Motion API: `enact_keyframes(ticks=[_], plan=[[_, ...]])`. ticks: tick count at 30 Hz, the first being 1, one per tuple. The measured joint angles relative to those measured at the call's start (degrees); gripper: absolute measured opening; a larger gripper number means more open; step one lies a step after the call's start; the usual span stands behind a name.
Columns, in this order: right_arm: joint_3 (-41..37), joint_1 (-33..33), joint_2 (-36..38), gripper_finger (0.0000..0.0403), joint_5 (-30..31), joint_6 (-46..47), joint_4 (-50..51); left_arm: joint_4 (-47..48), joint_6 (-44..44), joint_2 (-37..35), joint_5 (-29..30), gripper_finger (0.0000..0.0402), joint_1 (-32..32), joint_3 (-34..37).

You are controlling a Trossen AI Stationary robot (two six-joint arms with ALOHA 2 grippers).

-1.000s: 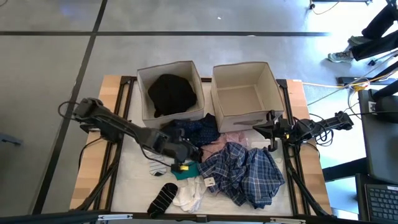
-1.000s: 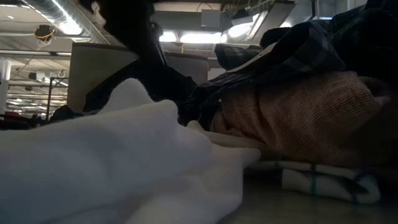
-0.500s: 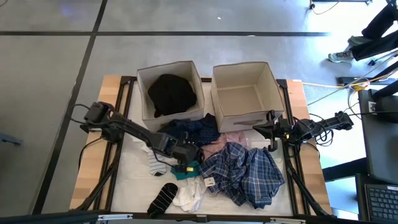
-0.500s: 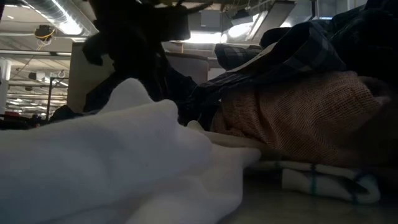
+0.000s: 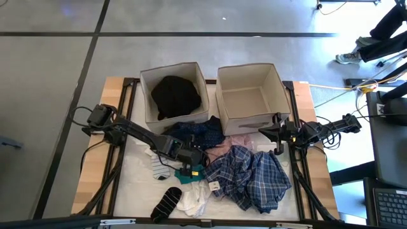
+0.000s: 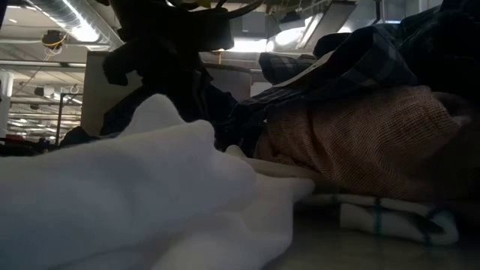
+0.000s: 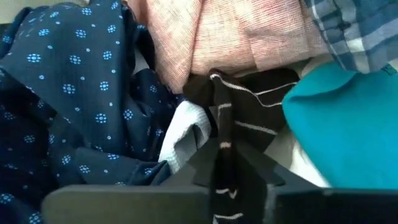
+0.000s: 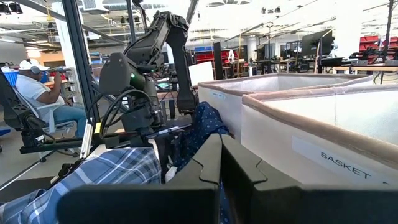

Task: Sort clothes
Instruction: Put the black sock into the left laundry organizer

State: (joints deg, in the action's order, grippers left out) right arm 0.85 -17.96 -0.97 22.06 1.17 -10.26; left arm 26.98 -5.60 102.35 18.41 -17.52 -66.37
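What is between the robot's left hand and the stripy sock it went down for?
Nothing visible. In the left wrist view the dark striped sock already sits between the left hand's fingers, which look closed on it. The pink garment and teal item lie just beyond it, not in between.

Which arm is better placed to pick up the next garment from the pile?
Left. The left gripper is already down in the pile beside the teal item; the right gripper waits at the table's right edge.
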Motion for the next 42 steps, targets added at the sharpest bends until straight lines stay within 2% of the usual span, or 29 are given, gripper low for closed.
enact_keyframes(ticks=[3, 12, 21, 28, 36, 42], plan=[[0.0, 0.0, 0.0, 0.0012, 0.0, 0.0, 0.0, 0.0, 0.8, 0.0, 0.0, 0.0006, 0.0, 0.0], [0.0, 0.0, 0.0, 0.0012, 0.0, 0.0, 0.1, 0.0, 1.5, -1.0, 0.0, 0.0004, 0.0, 0.0], [0.0, 0.0, 0.0, 0.0012, 0.0, 0.0, 0.2, -0.1, 1.5, -9.2, 2.7, 0.0005, -0.6, 0.0], [0.0, 0.0, 0.0, 0.0012, 0.0, 0.0, 0.1, -0.6, 4.0, -17.6, 9.2, 0.0003, -0.6, 0.0], [0.0, 0.0, 0.0, 0.0012, 0.0, 0.0, 0.1, -6.5, 9.2, -26.9, 18.1, 0.0006, -0.5, 0.0], [0.0, 0.0, 0.0, 0.0012, 0.0, 0.0, 0.1, -10.8, 16.2, -31.5, 29.1, 0.0006, 0.1, -0.1]])
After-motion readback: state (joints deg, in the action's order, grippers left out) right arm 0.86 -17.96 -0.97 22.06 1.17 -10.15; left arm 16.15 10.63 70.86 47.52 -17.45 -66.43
